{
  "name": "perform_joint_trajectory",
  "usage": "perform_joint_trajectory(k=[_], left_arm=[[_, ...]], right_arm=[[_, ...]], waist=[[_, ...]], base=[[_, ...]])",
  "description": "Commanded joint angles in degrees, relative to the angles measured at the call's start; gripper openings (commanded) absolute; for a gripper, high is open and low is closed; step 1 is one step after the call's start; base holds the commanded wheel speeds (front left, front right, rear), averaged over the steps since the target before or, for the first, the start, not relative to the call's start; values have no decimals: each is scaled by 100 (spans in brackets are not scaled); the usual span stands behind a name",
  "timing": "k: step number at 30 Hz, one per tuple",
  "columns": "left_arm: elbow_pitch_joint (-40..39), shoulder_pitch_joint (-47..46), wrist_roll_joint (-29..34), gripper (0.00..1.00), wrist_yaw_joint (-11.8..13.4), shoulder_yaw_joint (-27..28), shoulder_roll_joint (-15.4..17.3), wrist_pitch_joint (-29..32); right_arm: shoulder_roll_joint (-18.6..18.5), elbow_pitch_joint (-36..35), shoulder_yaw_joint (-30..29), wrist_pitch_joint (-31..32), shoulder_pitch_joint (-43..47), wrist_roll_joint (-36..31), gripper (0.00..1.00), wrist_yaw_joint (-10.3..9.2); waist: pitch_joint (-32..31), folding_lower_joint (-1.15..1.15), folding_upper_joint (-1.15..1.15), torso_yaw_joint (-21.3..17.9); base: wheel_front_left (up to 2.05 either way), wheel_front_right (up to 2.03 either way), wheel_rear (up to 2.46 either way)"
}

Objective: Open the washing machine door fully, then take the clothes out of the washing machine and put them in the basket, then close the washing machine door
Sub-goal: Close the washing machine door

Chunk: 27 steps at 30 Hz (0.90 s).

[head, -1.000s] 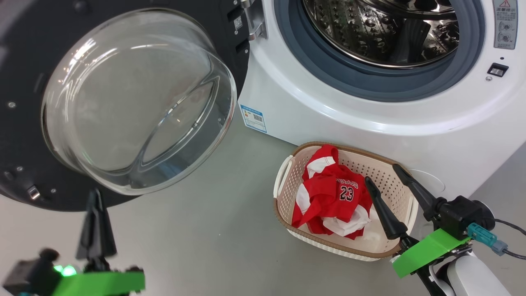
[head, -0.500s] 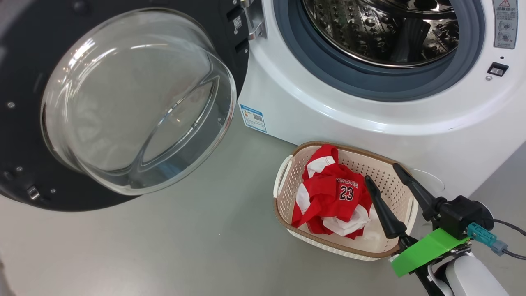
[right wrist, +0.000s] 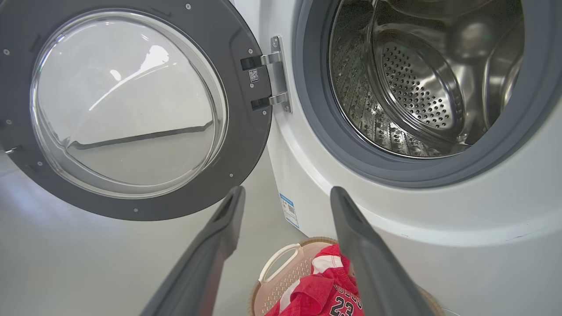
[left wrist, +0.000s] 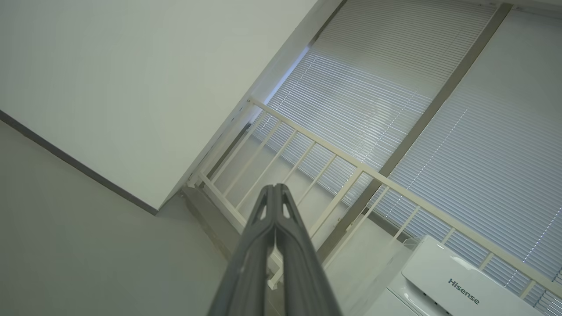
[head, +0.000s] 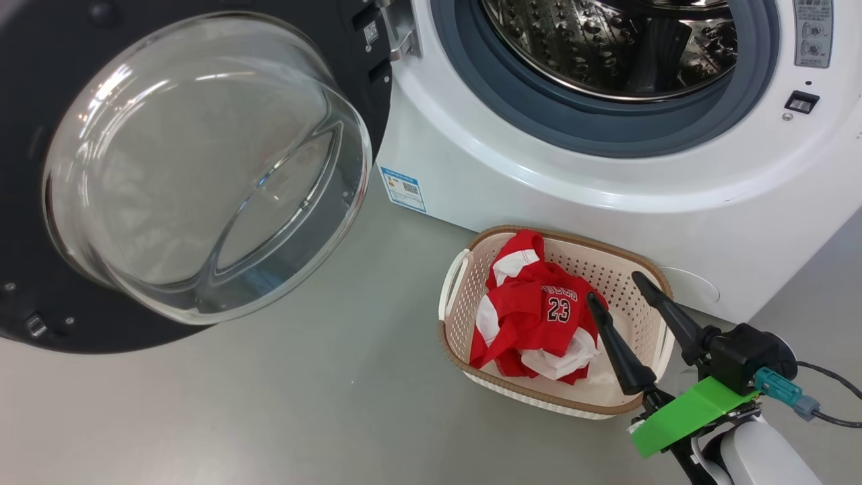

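Round black-rimmed glass washing machine door [head: 202,168]: swung wide left, baring the white washing machine [head: 539,195] and its steel drum [head: 592,47]. Red-and-white jersey clothes [head: 532,310]: heaped in cream perforated plastic basket [head: 465,310] on floor [head: 303,404], near machine front; door-closing apparently remains. Right gripper [head: 614,286] fingers spread, empty, over basket's right end; left gripper [left wrist: 274,188] fingers clenched on nothing.

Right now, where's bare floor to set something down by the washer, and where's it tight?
Bare floor lies between the open washing machine door and the basket. Tight: the basket sits right by the washing machine, clothes lie in it, and the open right gripper hovers over its right end.
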Motion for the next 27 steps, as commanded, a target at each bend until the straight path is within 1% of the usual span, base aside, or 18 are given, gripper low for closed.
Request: perform_joint_trajectory(k=[1, 2, 3, 6, 8, 11, 12, 13, 16, 17, 21, 27], left_arm=[[85, -180, -150, 0, 57, 86, 432, 277], [301, -269, -274, 0, 94, 74, 491, 568], [701, -405, -545, 0, 114, 21, 605, 1261], [1155, -463, -700, 0, 118, -105, 858, 2055], [1364, -486, -697, 0, 142, -159, 1008, 2304], [1622, -516, -710, 0, 169, -278, 1151, 2738], [1691, -517, -718, 0, 168, -328, 1179, 2901], [1691, -517, -718, 0, 168, -328, 1179, 2901], [1834, -525, -736, 0, 197, -434, 1216, 3244], [1902, -524, -787, 0, 225, -478, 1205, 3487], [1887, -418, -772, 0, 225, -642, 1254, 3931], [1617, -183, -899, 0, 148, -729, 1285, 4486]], right_arm=[[45, -129, 134, -27, -59, 12, 100, 9], [50, -128, 132, -27, -52, 13, 100, 9], [63, -122, 132, -27, -42, 15, 100, 9], [83, -117, 156, -27, -48, 12, 100, 9], [94, -111, 189, -27, -65, 14, 100, 9], [97, -107, 222, -27, -93, 18, 100, 9], [92, -107, 226, -27, -100, 20, 100, 9], [92, -107, 226, -27, -100, 20, 100, 9], [73, -105, 231, -27, -115, 22, 100, 9], [66, -100, 236, -27, -127, 23, 100, 9], [64, -105, 236, -27, -140, 23, 100, 9], [72, -125, 177, -27, -103, 15, 100, 9]], waist=[[7, 0, 0, -5], [9, 0, 0, -5], [13, 0, 0, -5], [33, 0, 0, -14], [50, 0, 0, -29], [86, 0, 0, -39], [104, 0, 0, -39], [104, 0, 0, -39], [143, 0, 0, -39], [157, 0, 0, -49], [166, 0, 0, -97], [150, 0, 0, -125]], base=[[0, 0, 0], [0, 0, 0], [0, 0, 0], [0, 0, 0], [0, 0, 0], [0, 0, 0], [0, 0, 0], [0, 0, 0], [0, 0, 0], [0, 0, 0], [0, 0, 0], [0, 0, 0]])
